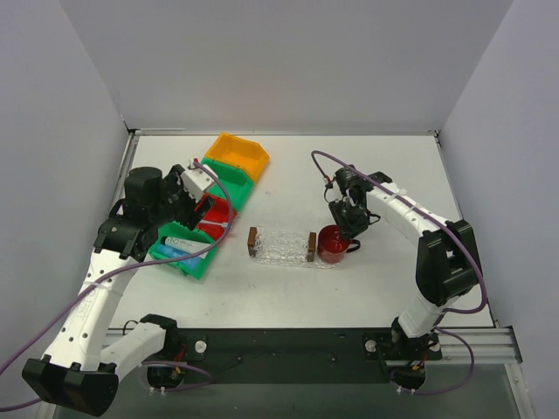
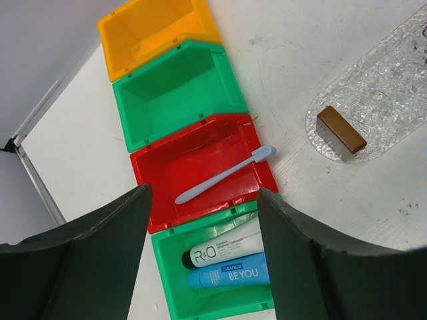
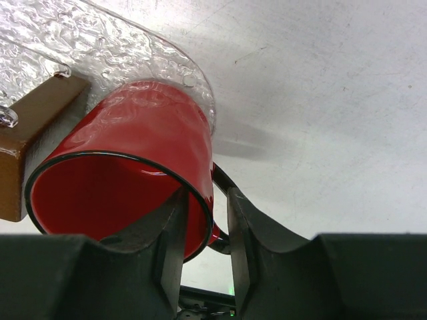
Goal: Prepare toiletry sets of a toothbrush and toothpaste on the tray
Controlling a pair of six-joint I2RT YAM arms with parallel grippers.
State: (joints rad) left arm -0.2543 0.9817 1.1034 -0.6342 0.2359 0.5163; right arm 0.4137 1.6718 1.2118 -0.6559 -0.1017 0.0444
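The toothbrush [image 2: 223, 175] lies diagonally in the red bin [image 2: 160, 163]. The silver-grey toothpaste [image 2: 227, 250] and the blue toothpaste [image 2: 230, 275] lie side by side in the nearest green bin [image 2: 163, 280]. My left gripper [image 2: 203, 193] is open and empty, hovering above these two bins [image 1: 194, 202]. The clear textured tray [image 1: 279, 246] with brown end blocks lies mid-table, with no toothbrush or toothpaste on it. My right gripper [image 3: 205, 193] straddles the rim of a red cup [image 3: 133, 140] at the tray's right end. One finger is inside the cup and one outside, with a small gap.
An orange bin [image 1: 238, 155] and a second green bin [image 1: 229, 179], both empty, continue the row toward the back left. The cup's black handle [image 3: 220, 177] sits by my right outer finger. Walls enclose the table on three sides.
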